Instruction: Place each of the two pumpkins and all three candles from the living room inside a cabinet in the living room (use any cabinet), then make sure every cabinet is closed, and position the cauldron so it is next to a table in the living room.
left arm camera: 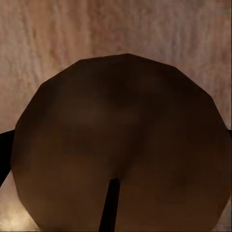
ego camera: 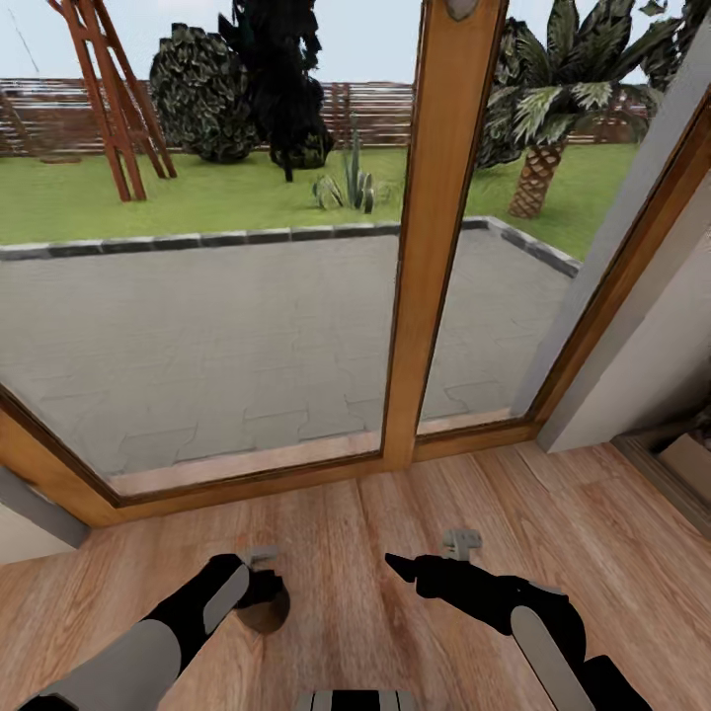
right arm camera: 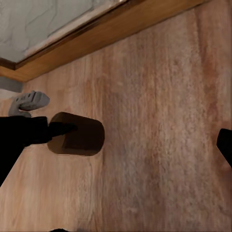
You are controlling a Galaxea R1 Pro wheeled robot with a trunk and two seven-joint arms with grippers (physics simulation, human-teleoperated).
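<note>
A short brown cylinder, one of the candles (ego camera: 267, 612), hangs just above the wooden floor (ego camera: 346, 553) with my left gripper (ego camera: 261, 585) shut on it. In the left wrist view the candle's round end (left arm camera: 121, 140) faces the camera at very close range. The right wrist view shows the candle (right arm camera: 79, 134) from the side, held at its end by the black left gripper (right arm camera: 50, 129). My right gripper (ego camera: 403, 567) hovers beside it over the floor, open and holding nothing; one of its fingers (right arm camera: 225, 143) shows at the picture's edge. The pumpkins, cabinet, cauldron and table are out of view.
Straight ahead stands a large glass door with a wooden frame and a central post (ego camera: 434, 247); a paved patio and garden lie beyond it. A grey wall (ego camera: 642, 336) angles in at the right, with a low boxy object (ego camera: 683, 456) at its foot.
</note>
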